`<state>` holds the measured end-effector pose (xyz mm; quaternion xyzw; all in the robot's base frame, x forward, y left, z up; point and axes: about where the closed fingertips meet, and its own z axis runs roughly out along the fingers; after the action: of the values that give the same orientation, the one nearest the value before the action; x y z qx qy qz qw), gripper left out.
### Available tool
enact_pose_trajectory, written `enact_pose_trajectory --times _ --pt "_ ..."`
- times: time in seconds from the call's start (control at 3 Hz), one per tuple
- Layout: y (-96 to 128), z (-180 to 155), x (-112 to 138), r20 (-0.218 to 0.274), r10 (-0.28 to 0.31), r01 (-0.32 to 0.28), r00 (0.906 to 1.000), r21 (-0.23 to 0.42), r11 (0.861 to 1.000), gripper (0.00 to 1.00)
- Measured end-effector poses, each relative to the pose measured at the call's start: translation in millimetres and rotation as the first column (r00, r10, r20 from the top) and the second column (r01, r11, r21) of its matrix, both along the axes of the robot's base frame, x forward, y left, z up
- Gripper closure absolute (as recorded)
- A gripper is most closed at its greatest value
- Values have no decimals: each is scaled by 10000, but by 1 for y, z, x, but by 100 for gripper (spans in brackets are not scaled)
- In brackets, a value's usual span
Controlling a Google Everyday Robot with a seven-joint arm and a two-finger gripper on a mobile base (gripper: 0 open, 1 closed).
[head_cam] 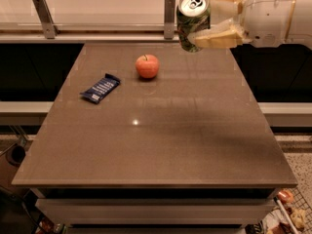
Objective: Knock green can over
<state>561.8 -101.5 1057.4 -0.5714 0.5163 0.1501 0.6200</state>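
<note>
Closed around the green can (191,23) above the table's (170,130) right part, the gripper (207,19) may drop it onto the table if it opens there.

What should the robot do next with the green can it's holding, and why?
Probably lower the green can toward the table right of the apple, then tip it. The gripper, above the table's right part, holds it roughly upright in the air, so it cannot fall over yet.

brown table (156,145), pale counter (97,4) behind, speckled floor (298,163).
</note>
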Motion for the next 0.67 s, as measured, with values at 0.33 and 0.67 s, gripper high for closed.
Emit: enact_pose_trajectory --times 0.33,0.67 --pt "-4 14 6 1856 -36 96 9826 -316 9995 100" --pt "-16 29 12 3676 -48 326 9300 -696 9970 100"
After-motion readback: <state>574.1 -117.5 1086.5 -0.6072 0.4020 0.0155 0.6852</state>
